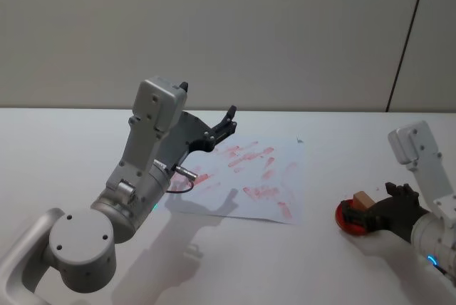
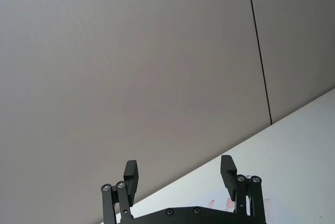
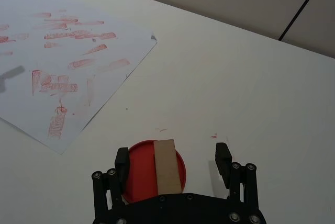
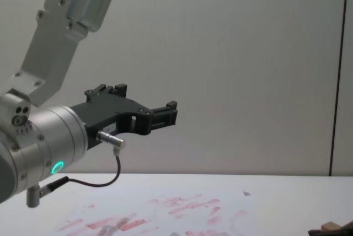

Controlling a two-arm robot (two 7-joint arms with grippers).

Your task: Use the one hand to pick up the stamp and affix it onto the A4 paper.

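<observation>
The stamp (image 3: 167,165), a small light-brown wooden block, rests on a round red ink pad (image 3: 138,169) on the white table. My right gripper (image 3: 172,153) is open, one finger on each side of the pad and stamp, and neither finger touches the block. In the head view the stamp (image 1: 364,199) and my right gripper (image 1: 377,209) are at the right, a short way to the right of the A4 paper (image 1: 292,155). The sheet is covered in red stamp marks. My left gripper (image 1: 229,121) hangs open and empty in the air over the paper's left part.
The left arm (image 1: 142,169), with a green ring light (image 4: 57,167), rises high over the table's left half and casts a shadow on the sheet. The white table (image 3: 251,82) ends at a grey wall behind.
</observation>
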